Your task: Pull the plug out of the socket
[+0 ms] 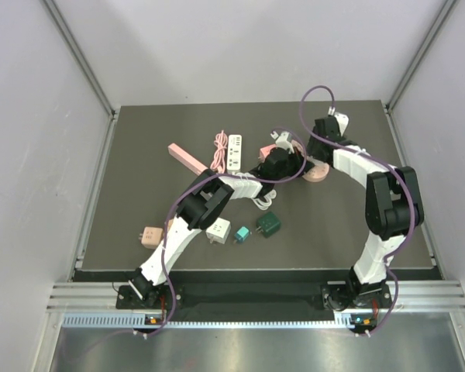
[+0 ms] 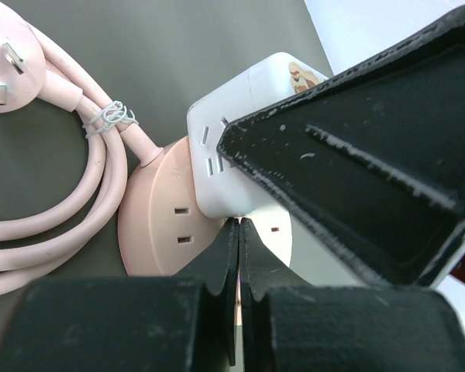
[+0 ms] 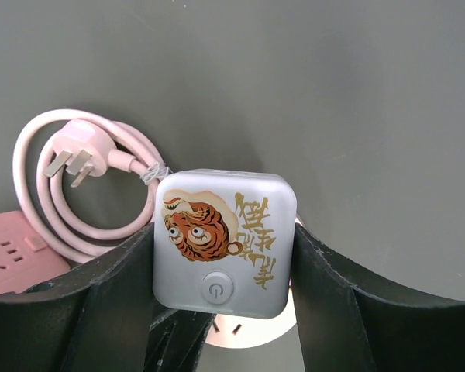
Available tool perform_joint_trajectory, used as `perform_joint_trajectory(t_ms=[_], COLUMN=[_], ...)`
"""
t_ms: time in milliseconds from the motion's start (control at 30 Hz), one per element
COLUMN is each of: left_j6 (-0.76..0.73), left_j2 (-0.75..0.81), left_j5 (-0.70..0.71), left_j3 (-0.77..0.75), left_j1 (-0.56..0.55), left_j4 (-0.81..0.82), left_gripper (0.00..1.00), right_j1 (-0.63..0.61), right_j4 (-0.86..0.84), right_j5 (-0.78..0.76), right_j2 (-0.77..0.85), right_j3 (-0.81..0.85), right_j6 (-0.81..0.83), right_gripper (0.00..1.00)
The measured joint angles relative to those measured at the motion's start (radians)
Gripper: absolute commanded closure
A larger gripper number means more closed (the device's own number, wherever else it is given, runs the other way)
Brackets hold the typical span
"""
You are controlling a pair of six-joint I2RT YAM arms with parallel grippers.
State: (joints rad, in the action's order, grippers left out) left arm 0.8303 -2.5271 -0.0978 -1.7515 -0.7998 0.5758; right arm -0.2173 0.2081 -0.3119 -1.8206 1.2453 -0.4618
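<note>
Plug (image 3: pixel 225 240): white cube with a tiger print and a power button on its outer face. I see it sitting on the socket, right of the worktop's middle.
Socket (image 2: pixel 159 225): round, pink, lying flat on the worktop (image 1: pixel 139 194). Two slots of a bare outlet show on its face just beside the plug.
Right gripper (image 3: pixel 223 232): jaws grasping the plug, one against each side wall.
Left gripper (image 2: pixel 239 225): jaws clenched on nothing, tips together at the socket's face, just beside the plug. I cannot tell whether they press on it.
Cord (image 3: pixel 39 178): pink, coiled and tied at one spot, joined to the socket's rim. Its pronged end (image 3: pixel 77 155) lies flat within the coil.
Arms: in the top view I see both meet at the socket, the left reaching across from the near left, the right bending round from the right.
Elsewhere: a white strip (image 1: pixel 235 151), a pink bar (image 1: pixel 187 159) and a green cube (image 1: pixel 268 224) lie well apart from the socket, to its left.
</note>
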Motion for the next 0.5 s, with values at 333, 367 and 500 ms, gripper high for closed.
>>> perform_joint_trajectory(t_ms=[333,367,500], left_j6=[-0.003,-0.003,-0.003], left_j2=[0.001,0.001,0.002], left_j5=[0.004,0.004,0.006], left_j3=[0.000,0.000,0.000], left_j1=[-0.003,-0.004,-0.008], left_j4=[-0.001,0.000,0.009], left_gripper=[1.00,1.00,1.00], right_j1=[0.026,0.040,0.091], right_j4=[-0.027,-0.035,-0.054], right_j5=[0.021,0.050,0.152], right_j2=[0.019,0.028,0.050], right_j3=[-0.031,-0.043,-0.068], right_j6=[-0.018,-0.024,-0.047], right_gripper=[1.00,1.00,1.00])
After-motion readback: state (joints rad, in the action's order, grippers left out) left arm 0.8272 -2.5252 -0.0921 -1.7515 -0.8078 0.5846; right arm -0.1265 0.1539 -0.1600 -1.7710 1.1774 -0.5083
